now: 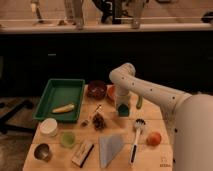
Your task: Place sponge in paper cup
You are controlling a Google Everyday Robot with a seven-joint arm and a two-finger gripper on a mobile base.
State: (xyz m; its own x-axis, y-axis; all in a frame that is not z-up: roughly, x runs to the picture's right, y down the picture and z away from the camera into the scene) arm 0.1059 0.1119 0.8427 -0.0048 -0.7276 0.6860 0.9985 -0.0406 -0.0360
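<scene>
The sponge (123,110), a small dark teal pad, sits at the tip of my gripper (122,106) near the middle right of the wooden table (165,159). The gripper points down from the white arm and is shut on the sponge. Whether the sponge is off the table surface I cannot tell. The paper cup (49,126), short, wide and white, stands at the table's left side, well to the left of the gripper and a little nearer the front.
A green tray (54,90) holding a yellow item lies at back left. A brown bowl (97,90), a translucent green cup (67,138), a metal cup (41,151), a tan-and-black block (82,152), a grey-blue cloth (110,147), a brush (136,135) and an orange fruit (154,138) are spread around.
</scene>
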